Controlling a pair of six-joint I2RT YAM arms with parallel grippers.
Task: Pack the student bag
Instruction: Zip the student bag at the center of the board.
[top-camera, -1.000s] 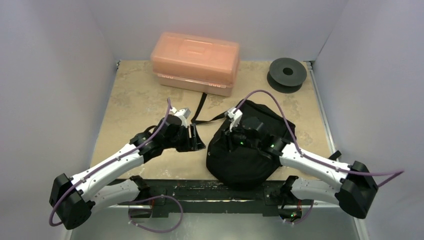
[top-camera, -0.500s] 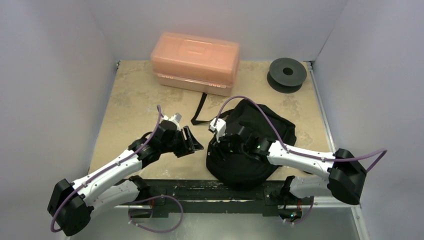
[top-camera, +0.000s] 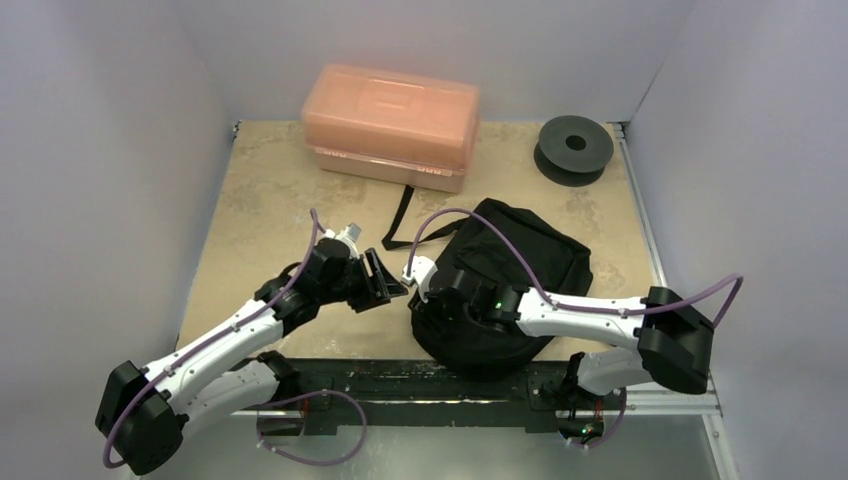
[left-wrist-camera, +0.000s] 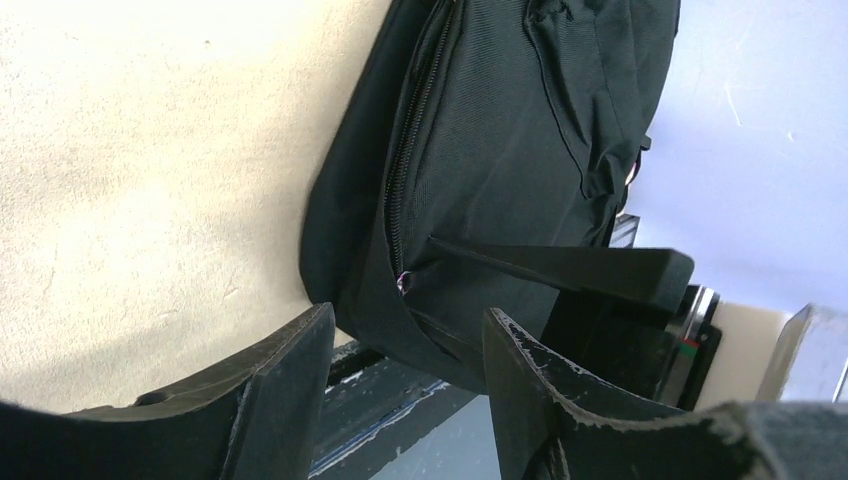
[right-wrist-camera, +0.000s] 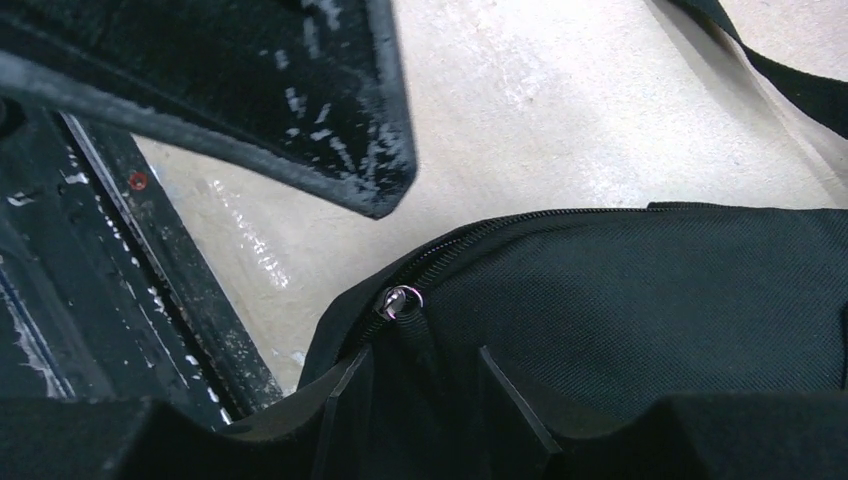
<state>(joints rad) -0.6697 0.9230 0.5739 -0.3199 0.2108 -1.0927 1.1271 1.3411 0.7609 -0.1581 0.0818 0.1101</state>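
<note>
Bright, even light, soft shadows; near foregrounds of wrist views blurred.

Orange-pink box (top-camera: 390, 125) rear centre; black spool (top-camera: 573, 147) rear right.

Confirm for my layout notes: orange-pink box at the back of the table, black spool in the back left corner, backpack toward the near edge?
Not quite: the top external view shows the black spool in the back right corner, not the left. The orange-pink box at the back and the backpack toward the near edge are right.
</note>
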